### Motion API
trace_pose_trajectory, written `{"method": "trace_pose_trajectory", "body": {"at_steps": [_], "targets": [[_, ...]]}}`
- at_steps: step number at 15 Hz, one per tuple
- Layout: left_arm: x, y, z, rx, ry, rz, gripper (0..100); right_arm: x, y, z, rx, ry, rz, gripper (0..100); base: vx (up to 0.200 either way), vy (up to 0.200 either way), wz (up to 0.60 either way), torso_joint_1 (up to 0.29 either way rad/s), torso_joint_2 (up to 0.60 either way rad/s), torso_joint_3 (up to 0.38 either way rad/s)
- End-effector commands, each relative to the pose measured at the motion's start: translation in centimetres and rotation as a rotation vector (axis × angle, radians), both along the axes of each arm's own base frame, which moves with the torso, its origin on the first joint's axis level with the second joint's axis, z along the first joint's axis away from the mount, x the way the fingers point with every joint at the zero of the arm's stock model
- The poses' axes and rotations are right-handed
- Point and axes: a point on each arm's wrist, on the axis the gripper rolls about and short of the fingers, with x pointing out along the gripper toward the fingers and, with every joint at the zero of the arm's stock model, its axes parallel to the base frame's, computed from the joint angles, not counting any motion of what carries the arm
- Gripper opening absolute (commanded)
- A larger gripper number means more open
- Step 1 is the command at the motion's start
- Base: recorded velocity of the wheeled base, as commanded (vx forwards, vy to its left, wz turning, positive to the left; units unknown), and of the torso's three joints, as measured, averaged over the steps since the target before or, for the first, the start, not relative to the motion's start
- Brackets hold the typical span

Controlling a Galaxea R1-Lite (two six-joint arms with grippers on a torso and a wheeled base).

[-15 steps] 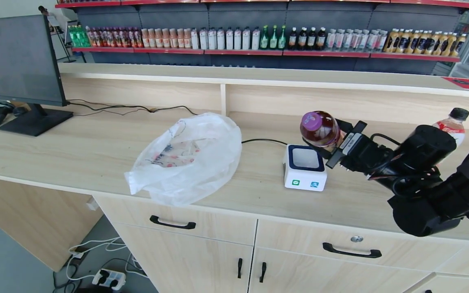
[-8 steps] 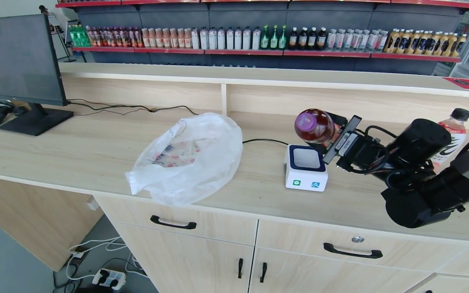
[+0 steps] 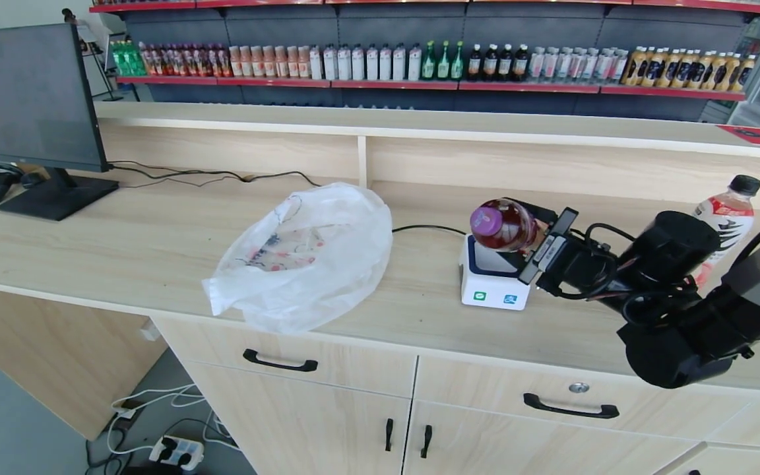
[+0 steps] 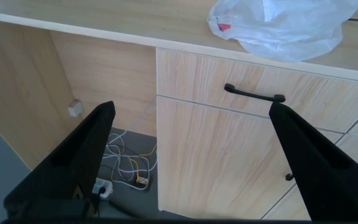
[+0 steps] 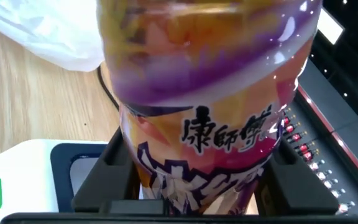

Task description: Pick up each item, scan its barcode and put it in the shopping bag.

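My right gripper (image 3: 530,232) is clenched around the body of the amber drink bottle with the purple cap and purple label (image 3: 502,225). The bottle lies on its side in the air, just above the small white scanner box with the dark-framed glass window (image 3: 489,290). This box stands near the front edge of the pale wooden counter top (image 3: 123,244), right of its middle.

In the right wrist view the printed label faces the camera, so I judge the barcode may not look down at the window. To scan well, I would roll the wrist slowly until the code faces the glass, close above it but not touching, and then pause. A firm grip is needed, as round plastic can slip.

The crumpled translucent white plastic shopping bag (image 3: 301,257) lies left of the scanner, near the same front edge. My left gripper (image 4: 191,106) is held out in front of the counter, fingers spread, holding nothing.
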Motion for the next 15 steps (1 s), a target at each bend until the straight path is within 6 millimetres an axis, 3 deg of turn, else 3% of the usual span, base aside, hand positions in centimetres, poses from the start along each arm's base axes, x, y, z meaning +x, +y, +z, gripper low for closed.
{"method": "trace_pose_trajectory", "body": {"at_steps": [1,12,13,15], "targets": [[0.0,0.0,0.0,0.0,-0.001,0.001,100,-0.1,0.2,0.1,0.005,0.001,0.006,0,0.0,0.0,0.0,0.0,0.0,0.0],[0.0,0.0,0.0,0.0,-0.001,0.001,100,-0.4,1.5,1.1,0.059,0.009,0.007,0,0.0,0.0,0.0,0.0,0.0,0.0],[0.0,0.0,0.0,0.0,-0.001,0.001,100,-0.6,1.8,1.4,0.075,0.012,0.014,0,0.0,0.0,0.0,0.0,0.0,0.0],[0.0,0.0,0.0,0.0,0.001,0.0,100,-2.3,2.6,3.9,0.164,0.005,0.0,0,0.0,0.0,0.0,0.0,0.0,0.0]]}}
